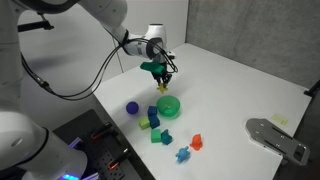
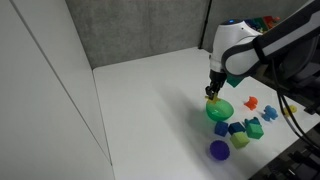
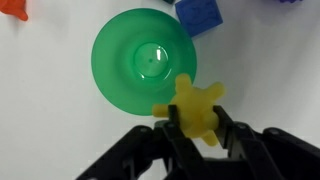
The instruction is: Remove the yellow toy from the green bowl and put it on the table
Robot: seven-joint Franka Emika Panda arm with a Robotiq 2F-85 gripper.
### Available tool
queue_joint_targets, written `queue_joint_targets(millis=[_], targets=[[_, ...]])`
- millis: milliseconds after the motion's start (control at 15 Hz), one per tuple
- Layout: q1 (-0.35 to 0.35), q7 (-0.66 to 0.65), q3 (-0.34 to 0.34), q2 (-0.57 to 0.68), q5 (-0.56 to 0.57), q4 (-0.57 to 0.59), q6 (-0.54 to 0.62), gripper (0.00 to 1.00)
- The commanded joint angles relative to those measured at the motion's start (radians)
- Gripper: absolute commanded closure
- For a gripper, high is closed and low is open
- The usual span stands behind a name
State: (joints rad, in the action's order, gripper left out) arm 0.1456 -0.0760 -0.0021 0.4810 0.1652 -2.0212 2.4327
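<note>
In an exterior view, a round purple ball (image 1: 132, 107) lies furthest left, close to the counter (image 1: 230, 85) edge nearest the camera. The counter is white, plain and smooth. Just beside the ball is a cluster of small square blocks (image 1: 153, 122) in blue, green and yellow, with hard edges. Next comes the green bowl (image 1: 168, 105), round, of shiny plastic, standing upright near the same edge. Further right, near the front corner, lie a small orange toy (image 1: 196, 142) and a small blue toy (image 1: 183, 154); their shapes are too small to tell. A flat grey metal part (image 1: 275, 135) is at the far right edge.

In the wrist view, the inside of the bowl shows only its own glossy bottom with a pressed ring in the middle.

The black gripper (image 1: 160, 74) hangs above the bowl and is closed on the yellow toy (image 3: 195, 108). The toy is raised off the counter, over the rim of the bowl. It is matt yellow, star-like with short rounded arms, and much smaller than the bowl's opening.
</note>
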Motion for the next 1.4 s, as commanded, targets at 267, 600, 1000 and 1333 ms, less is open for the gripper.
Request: queue_joint_targets(millis=[267,600,1000,1333], targets=[[0.002,0.032,0.075,-0.014,-0.018,-0.052,-0.012,0.86],[0.024,0.017,0.077,0.033,0.007,-0.058,0.008,0.86],[0.047,0.010,0.064,0.071,0.024,-0.055,0.010,0.22],[0.041,0.016,0.060,0.036,0.014,-0.067,-0.009,0.00]])
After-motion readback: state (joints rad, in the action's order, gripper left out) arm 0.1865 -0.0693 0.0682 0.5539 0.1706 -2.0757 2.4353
